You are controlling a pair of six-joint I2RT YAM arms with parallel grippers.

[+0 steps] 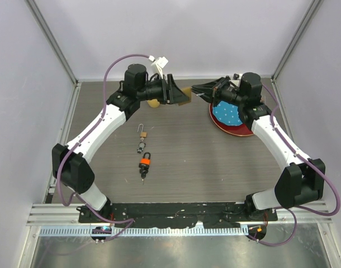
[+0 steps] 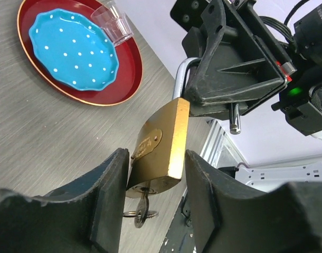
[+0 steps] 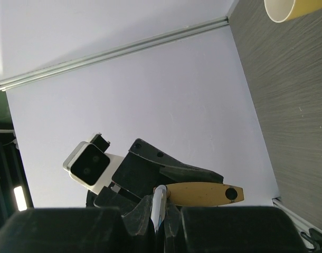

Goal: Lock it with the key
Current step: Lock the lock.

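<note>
A brass padlock (image 2: 161, 142) hangs in the air between the two arms, above the back of the table (image 1: 193, 162). A key (image 2: 141, 208) with a ring sticks out of its underside. My right gripper (image 3: 160, 217) is shut on the padlock's silver shackle (image 3: 159, 203), with the brass body (image 3: 203, 193) showing just beyond it. My left gripper (image 2: 157, 164) straddles the brass body: the left finger (image 2: 111, 190) lies against one face, while a gap remains at the right finger (image 2: 203, 190). In the top view both grippers meet at the padlock (image 1: 183, 96).
A red plate (image 1: 244, 130) holding a blue dotted dish (image 1: 226, 114) and a clear glass (image 2: 112, 22) sits at the back right. A yellow cup (image 1: 154, 103) stands under the left arm. A small padlock (image 1: 142, 134) and an orange padlock (image 1: 145, 163) lie mid-table.
</note>
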